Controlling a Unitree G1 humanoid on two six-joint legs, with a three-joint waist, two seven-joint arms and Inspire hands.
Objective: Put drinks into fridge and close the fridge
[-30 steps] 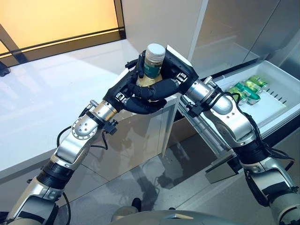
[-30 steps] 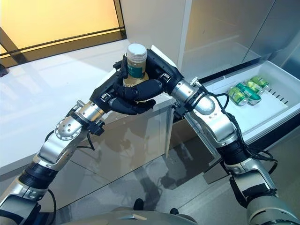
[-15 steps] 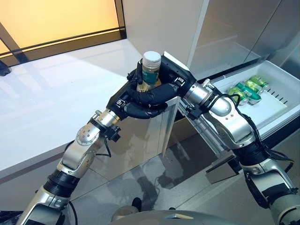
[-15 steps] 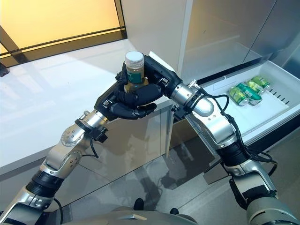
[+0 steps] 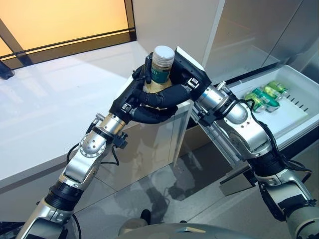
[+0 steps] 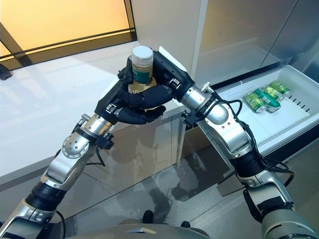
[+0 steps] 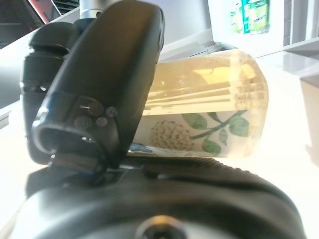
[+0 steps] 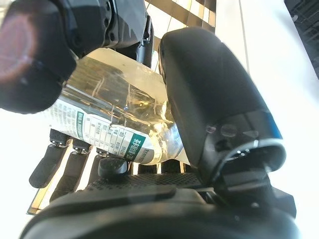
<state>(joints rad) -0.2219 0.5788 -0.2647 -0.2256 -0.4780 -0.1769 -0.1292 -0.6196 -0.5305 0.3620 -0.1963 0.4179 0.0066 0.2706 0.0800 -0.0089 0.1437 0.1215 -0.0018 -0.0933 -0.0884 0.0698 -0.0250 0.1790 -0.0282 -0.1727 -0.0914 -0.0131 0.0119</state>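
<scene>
left hand: my dark left hand (image 5: 130, 101) is open, pressed against the lower body of the clear plastic bottle with a white cap and green label (image 5: 160, 69); thumb (image 7: 107, 84) pressed along the side in my left wrist view.
right hand: my dark right hand (image 5: 185, 79) is wrapped on the same bottle from the far-right side, fingers (image 6: 147, 97) lapping across the front over the left hand, thumb (image 8: 209, 94) on the opposite face.
why both: reads as a hand-over from left to right, I judge, since the drawer sits on my right and only the right arm reaches it easily; which hand takes the load I cannot tell.
bottle place: held upright in the air, cap up, over the right end of the white glossy countertop (image 5: 55, 99), near its corner; not resting on anything.
bottle look: pale yellowish liquid, ribbed see-through wall, green label band with small print (image 8: 107, 142), leaf-and-blossom picture (image 7: 199, 132) on one side, flat white screw cap (image 6: 142, 53).
fridge: white pull-out fridge drawer (image 5: 294, 117) stands open on the far right, well apart from the bottle.
already in: green drink cans (image 5: 263, 95) lie on their sides together at the drawer's far part; bare floor of the drawer beside them.
stage: bottle not yet in, drawer not yet shut.
risk: smooth round wall, two overlapping hands; moving left away too soon could let it slip or tilt.
</scene>
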